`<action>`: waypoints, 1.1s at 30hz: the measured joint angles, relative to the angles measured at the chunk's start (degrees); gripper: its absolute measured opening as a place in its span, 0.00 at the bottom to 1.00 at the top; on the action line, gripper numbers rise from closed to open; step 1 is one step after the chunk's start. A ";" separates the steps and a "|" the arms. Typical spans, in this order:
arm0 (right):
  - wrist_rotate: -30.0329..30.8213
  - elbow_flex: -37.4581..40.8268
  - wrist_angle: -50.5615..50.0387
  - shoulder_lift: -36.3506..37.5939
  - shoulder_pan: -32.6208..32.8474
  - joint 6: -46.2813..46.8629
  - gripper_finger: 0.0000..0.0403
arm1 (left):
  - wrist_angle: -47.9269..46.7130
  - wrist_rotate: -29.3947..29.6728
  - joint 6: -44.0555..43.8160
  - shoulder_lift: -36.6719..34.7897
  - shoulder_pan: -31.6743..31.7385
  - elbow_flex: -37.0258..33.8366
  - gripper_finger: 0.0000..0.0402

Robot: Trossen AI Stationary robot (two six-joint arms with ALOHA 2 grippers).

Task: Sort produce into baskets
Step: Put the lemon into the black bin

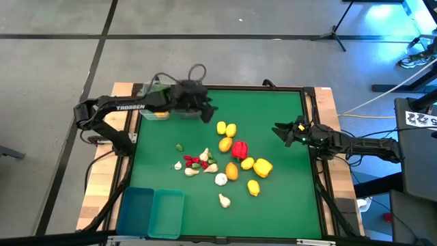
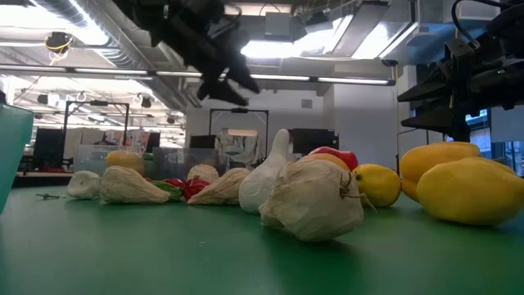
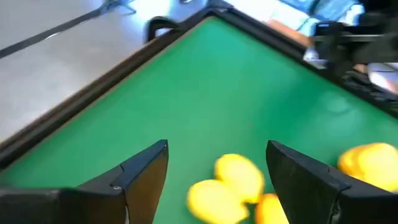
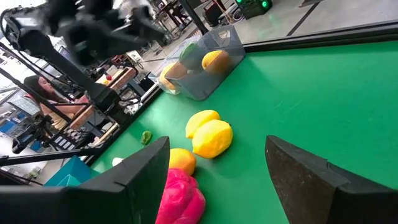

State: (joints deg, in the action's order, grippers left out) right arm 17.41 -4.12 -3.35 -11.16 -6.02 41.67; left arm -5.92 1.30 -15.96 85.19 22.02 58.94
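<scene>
We take the red pepper (image 1: pixel 239 148) at mid-mat as our landmark. The left gripper (image 1: pixel 205 109) hangs above the green table (image 1: pixel 273 123) up and to the left of the red pepper, beside the clear bin (image 1: pixel 158 108) at the mat's far left corner; its fingers (image 3: pixel 147 171) are spread with nothing between them, two lemons (image 1: pixel 226 128) showing below on the mat. The clear bin holds yellow and orange pieces, which we see in the right wrist view (image 4: pixel 214 60). The right gripper (image 1: pixel 282 131) sits to the right of the red pepper near the table's right edge, fingers (image 4: pixel 311 174) apart and empty. An orange (image 1: pixel 225 144) lies just left of the red pepper, yellow peppers (image 1: pixel 262 167) just below right, another orange (image 1: pixel 231 171) below. Garlic bulbs (image 1: pixel 220 179) and small red chilies (image 1: pixel 193 160) are scattered lower left of it, one green chili (image 1: pixel 179 147) further left. Two teal bins (image 1: pixel 153 212) stand side by side at the near left corner, well apart from the red pepper; we see nothing in them.
</scene>
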 joint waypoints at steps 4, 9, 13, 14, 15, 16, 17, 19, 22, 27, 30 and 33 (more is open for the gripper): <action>0.17 0.00 -0.21 0.00 0.00 0.02 0.65 | 1.42 4.93 -0.31 2.90 -5.55 0.00 0.66; 0.61 0.00 -0.21 0.00 -0.02 0.01 0.65 | 3.01 11.53 -0.75 7.95 -9.82 0.00 0.66; 0.61 0.00 -0.23 0.00 0.00 0.35 0.65 | 6.32 13.23 -4.72 12.25 -11.10 0.00 0.66; 0.61 0.00 -0.23 0.00 -0.02 0.35 0.65 | 6.79 13.49 -5.88 13.12 -11.40 0.00 0.66; 0.60 0.00 -0.23 0.00 0.00 0.37 0.65 | 6.83 14.00 -7.47 14.01 -11.63 0.00 0.66; 0.61 0.00 -0.23 0.00 0.00 0.37 0.65 | 6.74 14.74 -9.38 15.00 -11.80 0.00 0.66; 0.59 0.00 -0.23 0.00 -0.01 0.39 0.65 | 6.48 15.35 -11.46 15.88 -11.98 0.00 0.66; 0.59 0.00 -0.23 0.00 -0.02 0.45 0.65 | 6.40 15.82 -14.50 17.42 -12.16 -0.02 0.66; 0.58 0.00 -0.23 0.00 -0.01 0.52 0.65 | 6.66 16.53 -16.57 18.89 -12.41 -0.02 0.67; 0.58 0.00 -0.23 0.00 -0.02 0.52 0.65 | 6.92 21.54 -17.47 20.50 -13.05 -0.04 0.66; 0.58 0.00 -0.23 0.00 -0.01 0.52 0.65 | 6.99 22.61 -19.01 20.62 -13.05 -0.04 0.66; 0.56 0.00 -0.23 0.00 -0.02 0.52 0.65 | 6.93 23.39 -20.24 21.28 -13.05 -0.04 0.66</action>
State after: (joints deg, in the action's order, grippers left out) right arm 17.98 -4.12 -3.57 -11.16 -6.04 42.19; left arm 1.01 24.69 -36.20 106.46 8.97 58.89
